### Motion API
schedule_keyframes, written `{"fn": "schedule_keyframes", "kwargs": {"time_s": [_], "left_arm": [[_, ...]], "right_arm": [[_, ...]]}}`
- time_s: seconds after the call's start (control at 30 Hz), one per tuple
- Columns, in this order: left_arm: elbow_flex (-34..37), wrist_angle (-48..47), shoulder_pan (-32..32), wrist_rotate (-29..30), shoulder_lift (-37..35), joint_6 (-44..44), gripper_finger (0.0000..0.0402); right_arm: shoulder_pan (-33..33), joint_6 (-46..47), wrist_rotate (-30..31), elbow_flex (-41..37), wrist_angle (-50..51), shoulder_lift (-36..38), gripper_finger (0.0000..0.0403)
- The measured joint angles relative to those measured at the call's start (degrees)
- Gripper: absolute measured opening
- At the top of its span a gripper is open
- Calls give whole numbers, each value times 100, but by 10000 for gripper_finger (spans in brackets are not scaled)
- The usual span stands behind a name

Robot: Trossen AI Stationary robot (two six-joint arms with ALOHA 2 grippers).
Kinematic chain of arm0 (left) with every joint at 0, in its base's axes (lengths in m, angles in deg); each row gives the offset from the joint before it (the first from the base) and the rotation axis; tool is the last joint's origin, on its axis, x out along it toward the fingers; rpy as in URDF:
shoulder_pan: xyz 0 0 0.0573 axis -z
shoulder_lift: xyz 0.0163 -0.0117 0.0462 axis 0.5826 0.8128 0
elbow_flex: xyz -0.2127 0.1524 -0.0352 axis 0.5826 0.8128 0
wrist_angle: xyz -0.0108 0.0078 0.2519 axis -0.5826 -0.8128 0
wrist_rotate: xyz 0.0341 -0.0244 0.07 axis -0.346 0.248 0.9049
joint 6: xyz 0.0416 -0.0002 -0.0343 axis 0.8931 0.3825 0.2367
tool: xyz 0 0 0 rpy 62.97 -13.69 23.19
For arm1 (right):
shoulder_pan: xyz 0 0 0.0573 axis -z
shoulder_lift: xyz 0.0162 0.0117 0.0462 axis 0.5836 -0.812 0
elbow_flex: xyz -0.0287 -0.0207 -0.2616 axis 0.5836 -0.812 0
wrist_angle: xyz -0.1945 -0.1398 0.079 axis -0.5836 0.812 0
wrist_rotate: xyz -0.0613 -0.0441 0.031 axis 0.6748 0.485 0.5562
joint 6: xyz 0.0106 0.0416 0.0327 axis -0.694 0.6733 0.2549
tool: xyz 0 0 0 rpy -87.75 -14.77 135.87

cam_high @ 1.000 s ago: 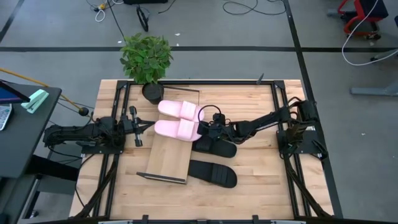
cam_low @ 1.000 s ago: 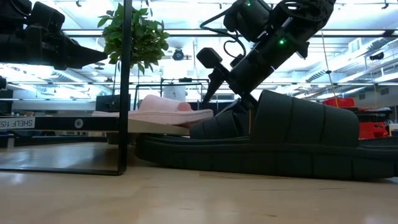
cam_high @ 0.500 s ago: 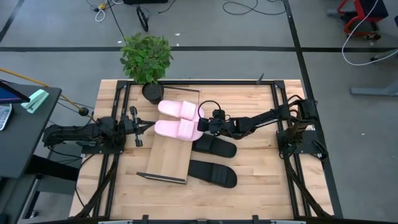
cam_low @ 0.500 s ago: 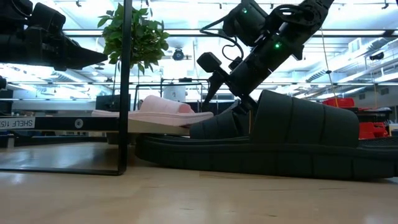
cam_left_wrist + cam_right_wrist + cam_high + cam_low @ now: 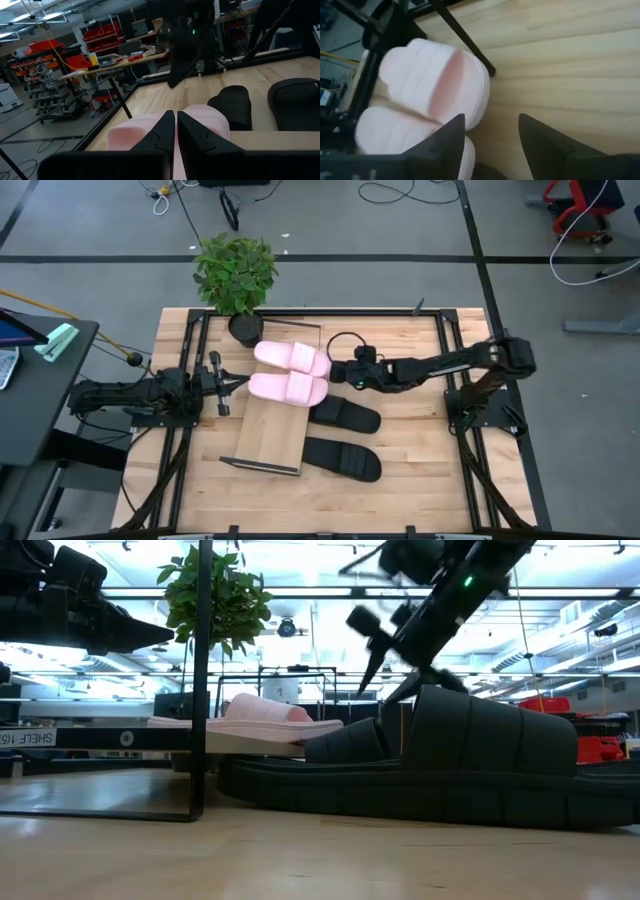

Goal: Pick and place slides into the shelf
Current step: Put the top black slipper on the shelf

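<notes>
Two pale pink slides [image 5: 292, 357] [image 5: 288, 388] lie side by side, soles down, across the far end of the shelf [image 5: 272, 430], with their ends overhanging its right edge. Two black slides [image 5: 345, 415] [image 5: 343, 459] rest soles down on the table just right of the shelf. My right gripper [image 5: 338, 370] hovers open beside the pink slides' overhanging ends, above the table; its wrist view shows the open gripper [image 5: 492, 145] short of the farther pink slide [image 5: 435, 85]. My left gripper [image 5: 238, 382] waits shut at the shelf's left side, its shut gripper [image 5: 176, 125] pointing at a pink slide [image 5: 200, 122].
A potted plant [image 5: 235, 275] stands at the table's far edge beside the shelf's far end. The shelf's dark frame post [image 5: 203, 680] rises at its end. Bare tabletop [image 5: 420, 440] lies right of the black slides, and the near half of the shelf board is bare.
My right gripper has risen and drawn back from the near pink slide's end toward the table's far and right edges. The slides have stayed where they were.
</notes>
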State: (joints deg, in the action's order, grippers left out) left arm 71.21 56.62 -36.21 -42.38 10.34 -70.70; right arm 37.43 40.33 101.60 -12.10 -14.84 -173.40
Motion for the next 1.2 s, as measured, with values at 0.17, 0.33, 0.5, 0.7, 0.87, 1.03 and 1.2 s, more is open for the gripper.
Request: {"fn": "schedule_keyframes", "kwargs": {"time_s": [0.17, 0.33, 0.5, 0.7, 0.87, 1.03, 1.2], "left_arm": [[2, 4, 1, 2, -1, 0, 19], [1, 0, 0, -3, -1, 0, 14], [0, 2, 0, -9, -1, -2, 21], [2, 4, 0, -9, -1, -4, 22], [2, 4, 2, -11, -1, -4, 13], [0, 2, 0, -13, -1, -4, 16], [0, 4, 0, -13, -1, -4, 24]], "right_arm": [[-509, 423, 189, 2, 1269, 629, 190], [-1277, 1687, 452, 2, 2696, 911, 190], [-2015, 2760, 514, -3, 3204, 928, 191], [-2665, 4031, 472, -323, 3145, 737, 192], [-3047, 4857, 485, -732, 2896, 749, 195], [-3129, 4923, 476, -1165, 2023, 770, 207], [-3124, 5010, 429, -1616, 1440, 770, 228]]}}
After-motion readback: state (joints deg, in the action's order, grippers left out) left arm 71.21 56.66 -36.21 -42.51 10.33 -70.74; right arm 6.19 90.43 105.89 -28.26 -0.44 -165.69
